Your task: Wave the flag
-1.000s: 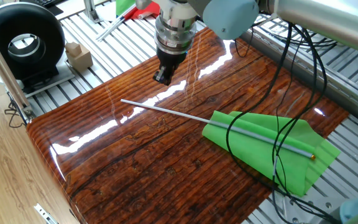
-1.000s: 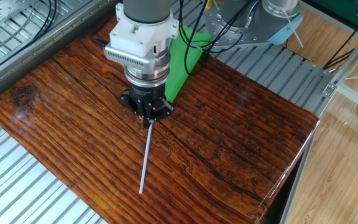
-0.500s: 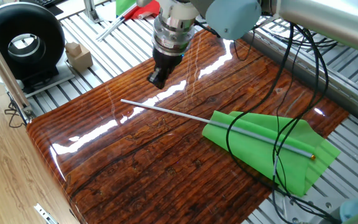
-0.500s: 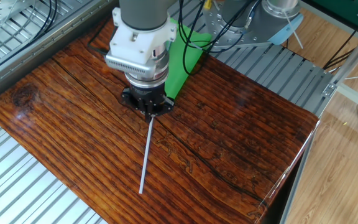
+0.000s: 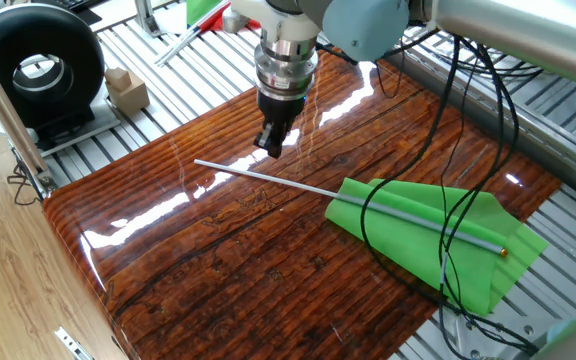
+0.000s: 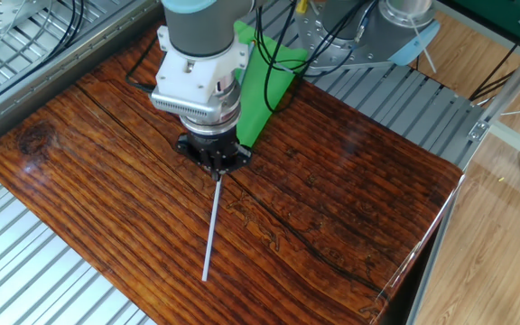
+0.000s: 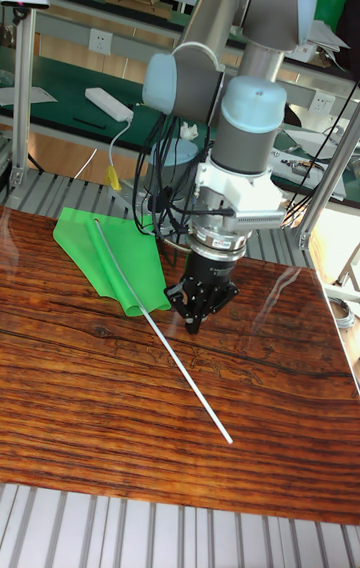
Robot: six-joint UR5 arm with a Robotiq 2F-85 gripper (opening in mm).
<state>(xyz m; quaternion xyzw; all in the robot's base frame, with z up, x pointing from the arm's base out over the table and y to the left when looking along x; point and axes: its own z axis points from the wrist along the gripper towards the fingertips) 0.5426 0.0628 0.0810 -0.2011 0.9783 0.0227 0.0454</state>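
The flag lies flat on the wooden table (image 5: pixel 218 250). Its bright green cloth (image 5: pixel 428 235) is at the right in one fixed view, and its thin grey rod (image 5: pixel 268 177) runs left from the small orange tip (image 5: pixel 505 252). The black gripper (image 5: pixel 273 150) hangs point-down just above the bare part of the rod, a little back from it, holding nothing. Its fingers are slightly apart. In the other fixed view the gripper (image 6: pixel 215 164) covers the rod's middle; the rod (image 6: pixel 210 230) sticks out toward the near edge and the cloth (image 6: pixel 264 81) shows behind the arm. The tall fixed view shows the gripper (image 7: pixel 196 326) beside the rod (image 7: pixel 190 378) and the cloth (image 7: pixel 100 263).
A black round device (image 5: pixel 38 70) and a small wooden block (image 5: pixel 126 88) stand on the slatted metal surface at the back left. A red-and-green cloth on a grey pole (image 5: pixel 193 25) lies at the back. Black cables (image 5: pixel 448 230) hang from the arm across the green cloth.
The gripper has swung slightly left, then come back right and down closer to the rod, with its wrist turned. The flag has stayed where it was.
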